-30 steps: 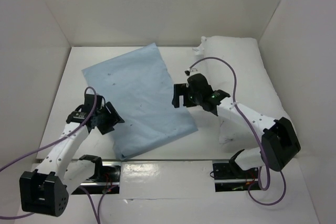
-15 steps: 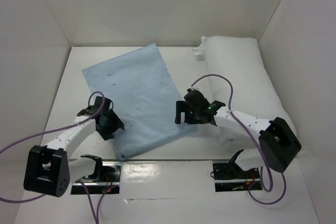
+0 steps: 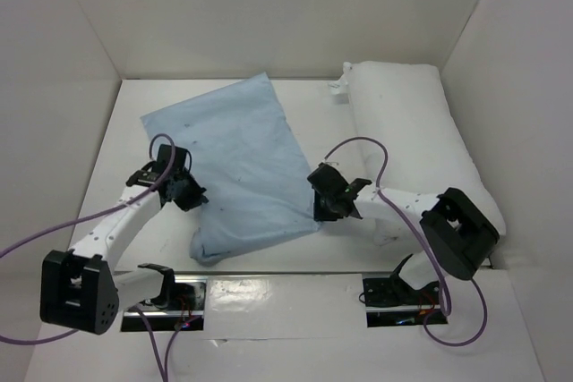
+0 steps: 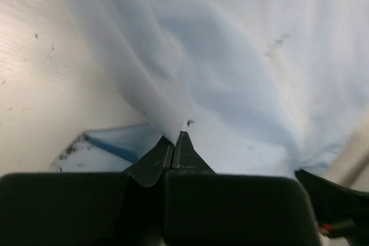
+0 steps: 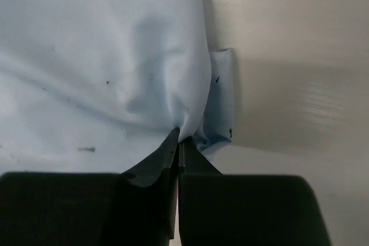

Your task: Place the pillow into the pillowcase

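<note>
Left gripper (image 4: pixel 176 142) first: its jaws are pressing together on a raised ridge of the pale blue pillowcase (image 3: pixel 242 163), and the cloth is tenting up and away from the pinch. The right gripper (image 5: pixel 177 140) is doing the same job on the opposite side, its jaws squeezing a fold at the pillowcase's right edge, with a small flap curling just beside the tips.

Moving outward, the pillowcase is lying across the middle of the table (image 3: pixel 125 145), running from the far left toward the near edge, and its near-left corner is bunching up on the near side of the left pinch. One arm on each side of the near end is looking like a setup for lifting or spreading that end, so the pillow can be fed in; that is my read, not something on show.

The pillow (image 3: pixel 403 127) is resting along the right side of the table against the wall, fully outside the pillowcase, with the right arm (image 3: pixel 403 203) reaching across in front of it.

Now the unknowns. Neither wrist view is showing whether a gripper is catching one layer or both. Which end is the open mouth is not showing either. The pillow's near end is disappearing behind the right arm, and the fingertips are sinking out of sight into the cloth.
</note>
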Robot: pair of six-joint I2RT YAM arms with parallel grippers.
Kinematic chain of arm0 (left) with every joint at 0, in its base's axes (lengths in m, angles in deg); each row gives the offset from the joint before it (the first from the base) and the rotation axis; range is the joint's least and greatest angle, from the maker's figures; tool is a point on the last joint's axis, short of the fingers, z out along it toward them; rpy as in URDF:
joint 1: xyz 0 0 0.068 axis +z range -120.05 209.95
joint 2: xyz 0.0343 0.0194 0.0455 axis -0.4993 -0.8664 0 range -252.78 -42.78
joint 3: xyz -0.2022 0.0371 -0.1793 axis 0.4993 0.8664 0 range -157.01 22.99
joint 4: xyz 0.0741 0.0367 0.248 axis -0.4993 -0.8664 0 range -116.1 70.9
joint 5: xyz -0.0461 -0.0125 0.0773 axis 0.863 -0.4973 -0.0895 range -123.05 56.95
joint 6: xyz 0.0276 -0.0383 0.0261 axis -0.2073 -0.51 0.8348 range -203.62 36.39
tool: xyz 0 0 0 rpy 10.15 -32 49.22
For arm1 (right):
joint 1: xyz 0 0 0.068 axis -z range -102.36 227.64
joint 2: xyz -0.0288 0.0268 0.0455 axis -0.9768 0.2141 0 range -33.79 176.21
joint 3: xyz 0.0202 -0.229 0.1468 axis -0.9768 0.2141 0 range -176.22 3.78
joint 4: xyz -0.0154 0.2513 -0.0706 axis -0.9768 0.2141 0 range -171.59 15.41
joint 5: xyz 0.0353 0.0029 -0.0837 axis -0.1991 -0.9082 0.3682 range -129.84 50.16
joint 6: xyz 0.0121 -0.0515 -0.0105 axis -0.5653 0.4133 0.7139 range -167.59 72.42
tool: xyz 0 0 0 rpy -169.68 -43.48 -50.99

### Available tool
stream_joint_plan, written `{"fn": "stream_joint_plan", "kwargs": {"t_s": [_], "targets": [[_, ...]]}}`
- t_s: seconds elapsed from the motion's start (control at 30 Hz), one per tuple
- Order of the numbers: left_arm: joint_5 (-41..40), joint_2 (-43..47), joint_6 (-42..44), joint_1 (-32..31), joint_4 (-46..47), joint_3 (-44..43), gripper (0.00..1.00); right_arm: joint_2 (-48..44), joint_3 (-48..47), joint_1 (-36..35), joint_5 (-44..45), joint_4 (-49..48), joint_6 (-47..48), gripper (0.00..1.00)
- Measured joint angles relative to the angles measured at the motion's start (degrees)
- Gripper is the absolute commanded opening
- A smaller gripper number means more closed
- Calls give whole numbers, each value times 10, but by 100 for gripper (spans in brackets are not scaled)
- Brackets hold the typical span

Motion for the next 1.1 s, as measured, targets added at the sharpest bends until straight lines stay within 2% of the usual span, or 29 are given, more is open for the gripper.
{"fn": "stream_joint_plan", "kwargs": {"t_s": [0.13,0.3,0.43,0.53,0.57,0.6,0.63,0.67,0.7,0.77,0.8,0.87,0.93,1.03,1.1], "targets": [[-7,57,3,0,-29,-67,0,-10,-38,-24,47,33,-3,0],[-26,112,24,10,-56,-151,0,-87,-131,-42,103,101,15,0],[-35,78,43,45,-48,-193,0,-78,-228,-34,111,123,62,0],[-44,6,47,72,-22,-209,0,20,-350,-7,101,122,115,0],[-51,-35,48,83,-14,-218,5,66,-392,7,95,111,132,15],[-59,-73,49,93,-7,-230,11,116,-442,24,87,106,146,42],[-63,-109,57,103,2,-243,21,169,-493,40,79,102,154,65],[-64,-149,65,113,5,-259,35,218,-543,54,74,99,164,83],[-63,-184,74,123,0,-284,63,275,-604,71,65,100,173,86],[-59,-242,93,140,2,-328,83,355,-684,97,55,101,188,88],[-58,-255,99,146,2,-340,95,369,-689,107,51,98,192,94],[-55,-250,110,155,0,-340,95,361,-651,124,48,98,194,95],[-54,-219,118,155,-2,-319,95,321,-573,129,41,78,190,95],[-54,-142,121,154,-9,-256,84,244,-460,125,21,61,179,95],[-47,-91,120,153,-18,-206,82,193,-397,123,3,47,169,95]]}}
